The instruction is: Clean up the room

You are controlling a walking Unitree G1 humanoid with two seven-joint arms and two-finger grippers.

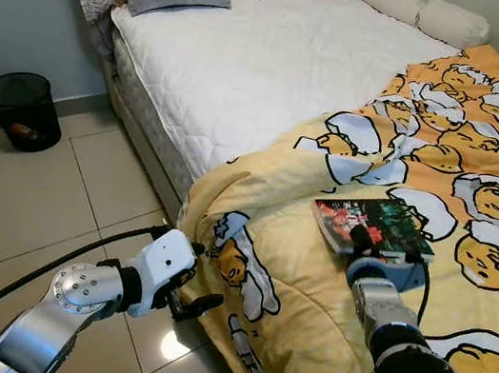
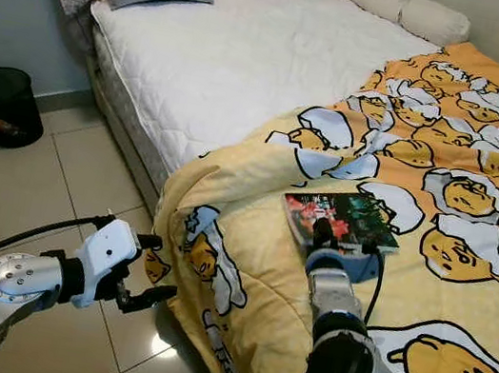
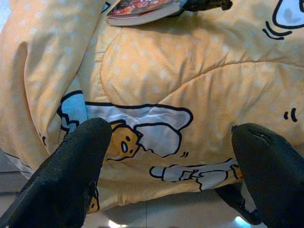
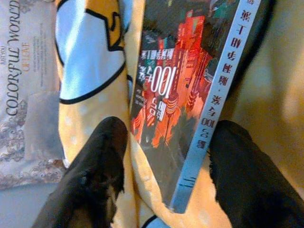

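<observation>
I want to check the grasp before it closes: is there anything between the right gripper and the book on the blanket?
Nothing visible does. The right gripper is already at the book, with one black finger on each side of its near edge, fingers open. Only the yellow blanket lies under it. The left gripper hangs open beside the bed edge.

book point(image 1: 373, 225) | dark cover w/ red art | flat on yellow blanket point(image 1: 305, 312)

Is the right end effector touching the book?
Cannot tell. In the right wrist view the right end effector straddles the book, but finger contact isn't plain.
</observation>
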